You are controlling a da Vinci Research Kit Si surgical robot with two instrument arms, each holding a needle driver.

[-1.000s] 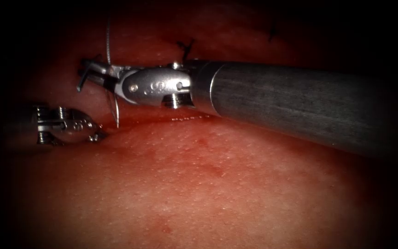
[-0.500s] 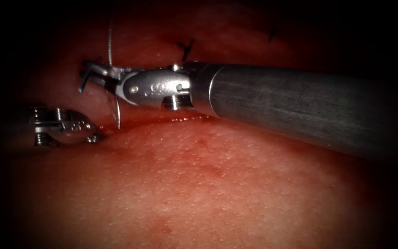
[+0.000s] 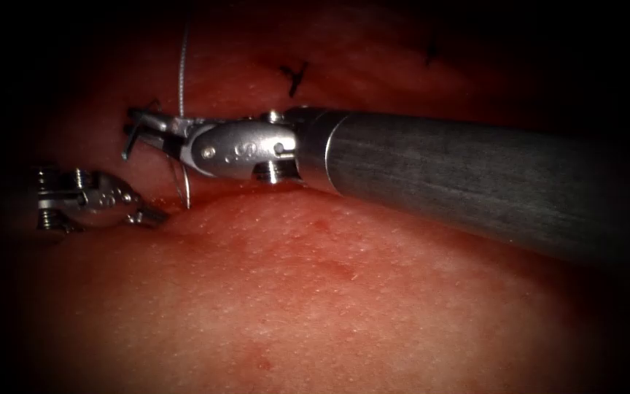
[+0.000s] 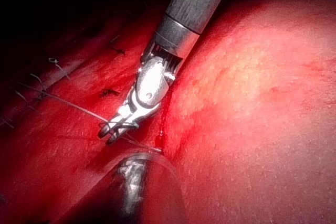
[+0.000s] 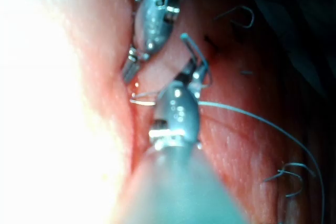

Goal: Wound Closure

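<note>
right hand (image 3: 144,130) gripping needle (image 3: 181,182) — tip at tissue (image 3: 344,292)

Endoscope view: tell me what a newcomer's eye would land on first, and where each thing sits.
The right arm's tool stands out first, its thick grey shaft coming in from the right, its jaws shut on the needle, which curves down until its tip meets the tissue at the cut. Thread rises from those jaws. On the left, lower, the left arm's tool lies against the tissue beside the needle's tip.
</note>
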